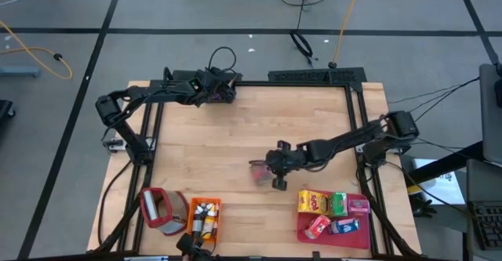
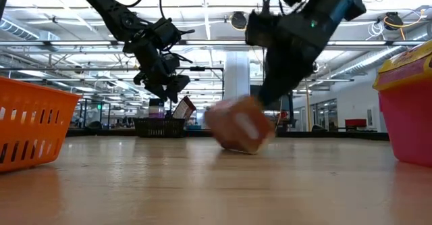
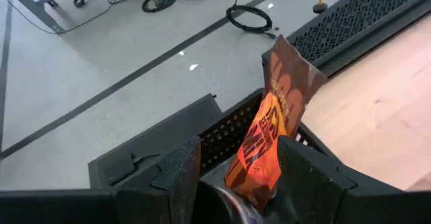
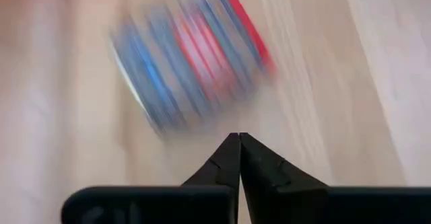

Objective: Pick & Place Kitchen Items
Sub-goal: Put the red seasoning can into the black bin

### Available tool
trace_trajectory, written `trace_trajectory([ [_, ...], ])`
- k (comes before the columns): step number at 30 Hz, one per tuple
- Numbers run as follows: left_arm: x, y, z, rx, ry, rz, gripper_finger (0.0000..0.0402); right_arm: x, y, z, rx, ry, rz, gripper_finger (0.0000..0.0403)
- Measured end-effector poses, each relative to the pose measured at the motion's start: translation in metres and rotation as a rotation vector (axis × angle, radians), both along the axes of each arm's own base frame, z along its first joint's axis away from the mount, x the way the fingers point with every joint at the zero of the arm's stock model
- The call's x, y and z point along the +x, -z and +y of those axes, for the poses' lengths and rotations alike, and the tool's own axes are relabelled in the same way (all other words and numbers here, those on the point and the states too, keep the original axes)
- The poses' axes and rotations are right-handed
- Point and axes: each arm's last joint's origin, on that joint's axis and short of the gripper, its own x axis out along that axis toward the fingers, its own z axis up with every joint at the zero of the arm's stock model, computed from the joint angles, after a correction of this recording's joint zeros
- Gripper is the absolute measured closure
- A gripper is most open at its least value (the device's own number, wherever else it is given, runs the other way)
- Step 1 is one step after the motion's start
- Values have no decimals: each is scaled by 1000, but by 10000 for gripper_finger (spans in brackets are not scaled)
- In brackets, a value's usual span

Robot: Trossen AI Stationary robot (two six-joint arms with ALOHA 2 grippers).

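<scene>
- Right gripper (image 4: 238, 138) sits low over mid-table; we see its fingers pressed together on nothing.
- A striped box (image 4: 192, 56), red, white and blue, lies on the wood just beyond those fingertips, smeared as if tumbling. It is free of the gripper. In the low view it shows as a blurred lump (image 2: 239, 125) on the tabletop under the right arm.
- Left gripper (image 3: 232, 167) is at the far edge of the table, fingers part open, by an orange-brown packet (image 3: 273, 126) standing in a black mesh basket (image 3: 229, 133).
- Other items: boxes on the red tray (image 1: 336, 231) at the near right; small bottles in the orange crate (image 1: 205, 215) near left; a red bin (image 1: 161, 211) beside it.
- Risk, our reading: the box may slide on across the bare wood, toward the tray or the table edge, since nothing blocks it.
- Risk: a second grab at a moving box may pinch off-centre and squirt it away again.
- Risk: the packet rests in the basket and leans to one side; if nudged it could tip over the basket's rim.
</scene>
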Motion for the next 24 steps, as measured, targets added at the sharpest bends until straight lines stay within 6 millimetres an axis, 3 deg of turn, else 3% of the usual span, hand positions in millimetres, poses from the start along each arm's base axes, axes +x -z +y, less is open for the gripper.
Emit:
trace_trajectory([
  [5, -1, 1, 0, -10, -10, -5, 202, -9, -11, 3, -4, -36, -4, 397],
  [8, 1, 1, -2, -18, -11, -19, 202, -8, -28, 2, -28, 0, -90, 400],
  [15, 3, 2, -6, -31, 3, -4, 202, 0, -33, 13, -3, -49, -208, 400],
  [24, 4, 1, -8, -27, 24, -1, 202, 20, -1, 17, 90, -124, -276, 402],
])
